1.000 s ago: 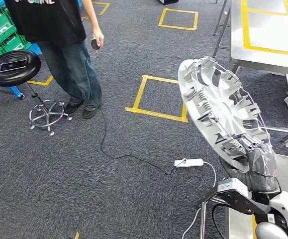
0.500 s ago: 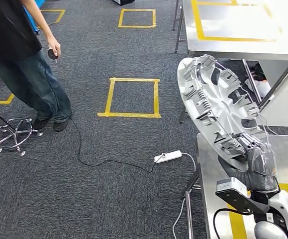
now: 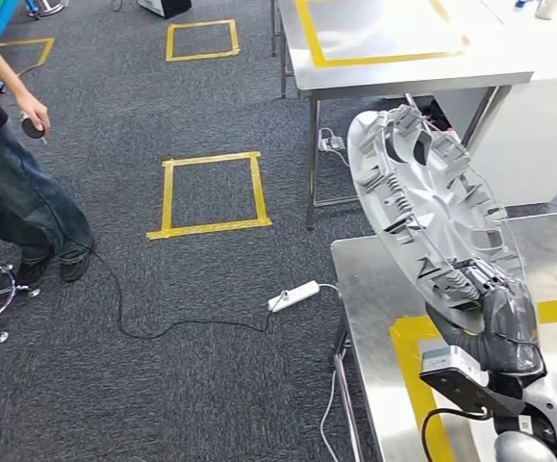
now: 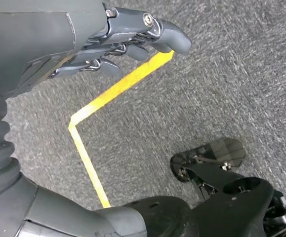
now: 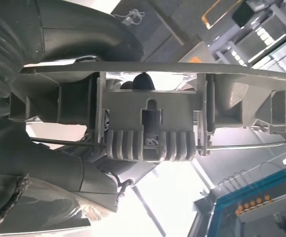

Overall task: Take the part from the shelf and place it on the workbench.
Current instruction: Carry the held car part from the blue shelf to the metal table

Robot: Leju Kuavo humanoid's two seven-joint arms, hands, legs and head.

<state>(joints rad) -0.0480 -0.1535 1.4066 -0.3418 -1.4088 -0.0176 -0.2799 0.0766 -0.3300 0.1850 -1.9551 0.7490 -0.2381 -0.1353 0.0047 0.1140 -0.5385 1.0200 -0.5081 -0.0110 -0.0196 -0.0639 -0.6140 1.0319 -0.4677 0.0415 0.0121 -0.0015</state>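
View swung, workbench (image 3: pixel 366 289) nearer (part (image 3: pixel 431 212) gripped)

head cam: high, looks fwd/down over workbench (image 3: pixel 366 289) near corner, carpet beyond.
L wrist cam: close behind left hand (image 4: pixel 96 44), faces carpet, well off the workbench.
R wrist cam: tight on part (image 5: pixel 152 128) rim in right hand (image 5: pixel 59 163), above workbench.
shared: head + R wrist both see part (image 3: pixel 427 212).
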